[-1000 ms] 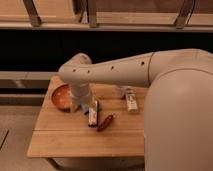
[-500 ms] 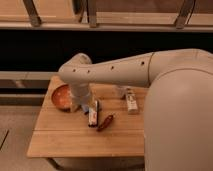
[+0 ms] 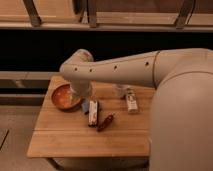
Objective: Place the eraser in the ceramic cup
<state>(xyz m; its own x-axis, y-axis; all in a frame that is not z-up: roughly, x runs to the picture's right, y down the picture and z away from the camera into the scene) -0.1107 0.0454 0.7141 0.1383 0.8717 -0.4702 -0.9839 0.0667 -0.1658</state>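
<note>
The eraser (image 3: 93,113) is a slim whitish bar with dark edges and small reddish marks. It lies flat on the wooden table (image 3: 65,137), pointing away from me, just right of the orange bowl. The ceramic cup (image 3: 120,90) is small and pale and stands farther back right, partly behind my arm. My gripper (image 3: 85,100) hangs at the end of the arm, well above the table by the eraser's far end, between the bowl and the eraser. The wrist hides most of it.
An orange-brown bowl (image 3: 62,97) stands at the table's left back. A blue-grey sponge pad (image 3: 85,106) lies by the eraser's left side. A reddish-brown object (image 3: 105,122) lies right of the eraser. A whitish remote-like bar (image 3: 131,102) lies near the cup.
</note>
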